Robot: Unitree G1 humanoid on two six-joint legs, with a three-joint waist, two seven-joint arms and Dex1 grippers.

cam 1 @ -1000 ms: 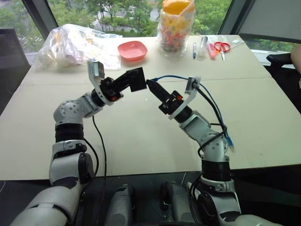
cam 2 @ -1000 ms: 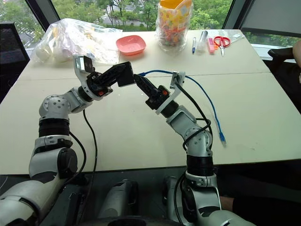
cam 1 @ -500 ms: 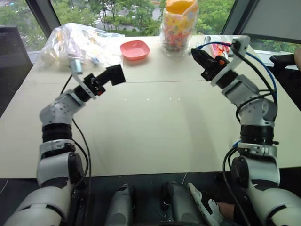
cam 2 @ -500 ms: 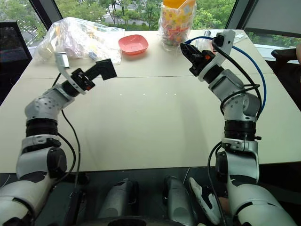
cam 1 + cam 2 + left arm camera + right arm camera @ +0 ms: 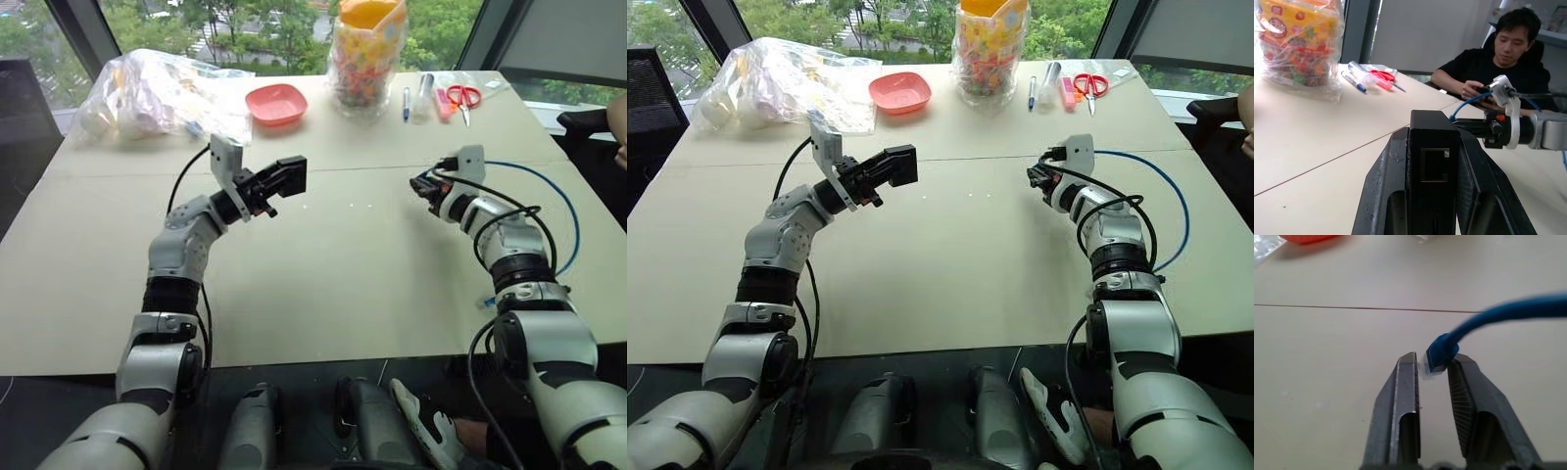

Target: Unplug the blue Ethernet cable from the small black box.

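Note:
My left gripper is shut on the small black box, held above the table left of centre. In the left wrist view the box sits between both fingers and its port faces the camera, with nothing in it. My right gripper hovers low over the table at the right, open. The blue Ethernet cable arcs from it out to the right and back down to the table edge. Its plug end rests against the tip of one finger of the right gripper, not clamped.
Along the far edge stand a pink bowl, a clear bag of packets, a bag of colourful sweets, pens and red scissors. A person sits at the table's right side.
The two grippers pulled apart from the middle. My right gripper swung right and came down near the table with the cable end, and its jaws parted. My left gripper rolled and kept the box.

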